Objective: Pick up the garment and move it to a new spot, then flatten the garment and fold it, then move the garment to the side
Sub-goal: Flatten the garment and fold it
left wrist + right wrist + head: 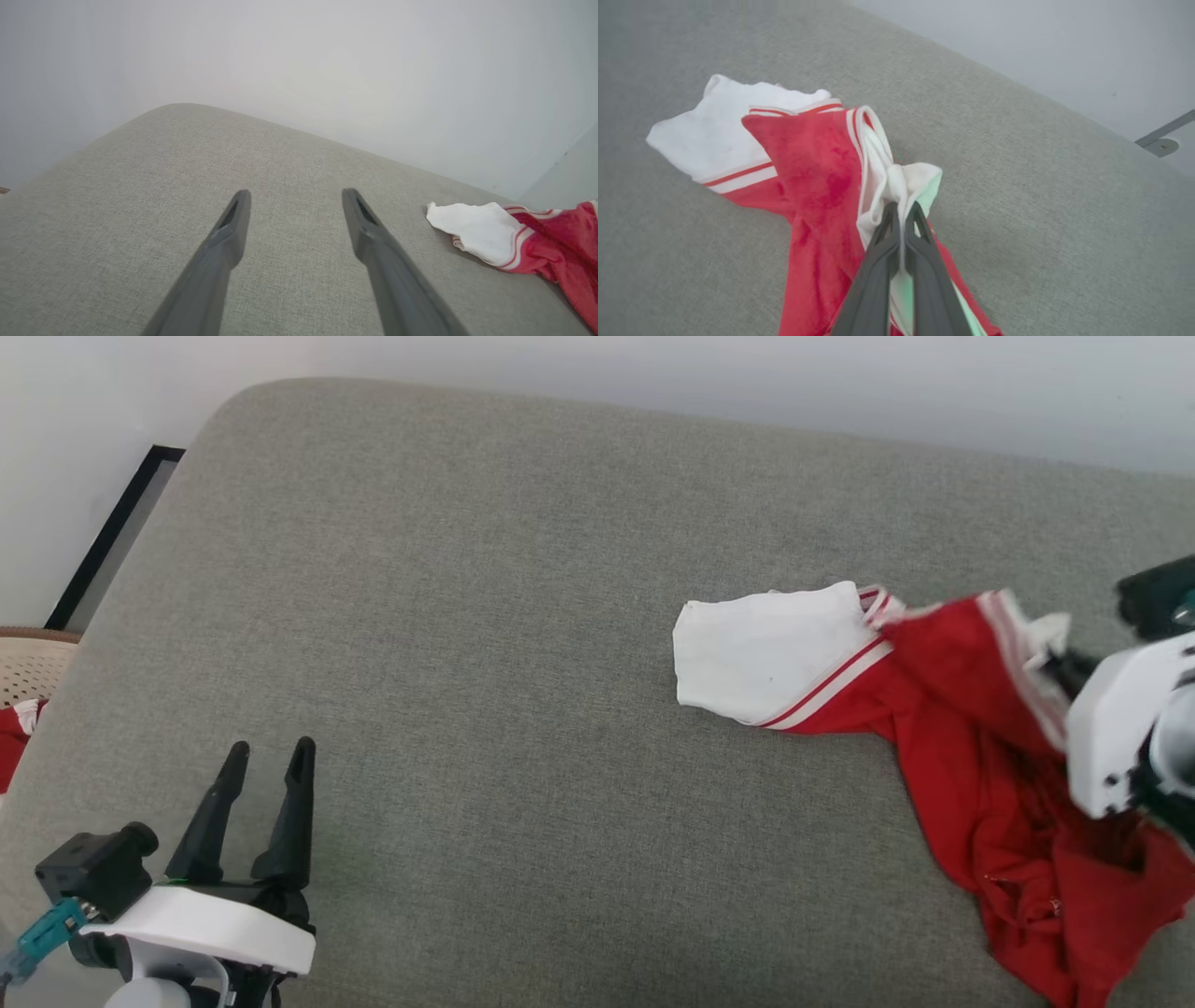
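Nearest you: your left gripper (271,747), standing wide open, gripping nothing, well apart from the work. Your right gripper (903,207): pinching shut on a white fold of the red jersey T-shirt (943,709), which is lying crumpled at the right of the grey cushion (467,616), trailing leftward from that pincer to a white, stripe-trimmed sleeve (766,653).

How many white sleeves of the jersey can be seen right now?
2. One sleeve lies flat on the grey cushion, at the left end of the jersey. The other, bunched white cloth, is pinched in the right gripper; folds may hide part of it.
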`<state>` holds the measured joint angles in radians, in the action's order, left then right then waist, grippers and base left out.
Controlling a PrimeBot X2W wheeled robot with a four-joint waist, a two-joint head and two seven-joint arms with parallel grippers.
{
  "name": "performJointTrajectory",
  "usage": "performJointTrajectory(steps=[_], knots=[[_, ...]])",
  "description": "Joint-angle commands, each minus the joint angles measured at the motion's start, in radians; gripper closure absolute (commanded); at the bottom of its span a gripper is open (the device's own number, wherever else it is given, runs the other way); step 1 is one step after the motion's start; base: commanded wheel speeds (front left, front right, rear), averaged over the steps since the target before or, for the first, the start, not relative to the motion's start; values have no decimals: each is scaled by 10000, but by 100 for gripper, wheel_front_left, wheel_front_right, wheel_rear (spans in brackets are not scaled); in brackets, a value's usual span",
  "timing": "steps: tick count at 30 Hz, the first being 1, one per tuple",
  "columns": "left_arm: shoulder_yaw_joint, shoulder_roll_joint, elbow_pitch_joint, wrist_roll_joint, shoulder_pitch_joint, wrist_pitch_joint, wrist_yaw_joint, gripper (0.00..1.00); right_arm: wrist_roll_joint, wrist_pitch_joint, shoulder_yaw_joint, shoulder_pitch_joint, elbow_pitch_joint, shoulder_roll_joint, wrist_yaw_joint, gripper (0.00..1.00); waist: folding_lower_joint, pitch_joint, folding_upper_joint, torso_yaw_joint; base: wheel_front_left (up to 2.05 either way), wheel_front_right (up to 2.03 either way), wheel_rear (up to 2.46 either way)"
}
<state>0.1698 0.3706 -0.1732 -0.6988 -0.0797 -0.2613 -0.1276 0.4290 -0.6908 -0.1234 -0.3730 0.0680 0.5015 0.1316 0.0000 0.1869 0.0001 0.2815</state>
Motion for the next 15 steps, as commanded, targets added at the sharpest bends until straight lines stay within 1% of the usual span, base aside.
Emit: performJointTrajectory(steps=[1,4,7,15], knots=[[11,-38,33,-47,-194,-53,-30,0,-154,127,109,-137,67,-11,-17,100,0,38,-1,-7,0,0,0],[103,-32,64,-63,-273,-53,-30,0,-303,433,635,-577,624,-21,-20,100,0,189,-1,14,0,0,0],[204,-44,87,-86,-400,-53,-30,0,-582,781,948,-1043,1428,99,-19,100,0,374,-1,81,0,0,0],[505,-70,89,-93,-855,-53,-31,0,-1364,1567,1459,-2645,4148,303,-19,100,0,982,-1,315,0,0,0]])
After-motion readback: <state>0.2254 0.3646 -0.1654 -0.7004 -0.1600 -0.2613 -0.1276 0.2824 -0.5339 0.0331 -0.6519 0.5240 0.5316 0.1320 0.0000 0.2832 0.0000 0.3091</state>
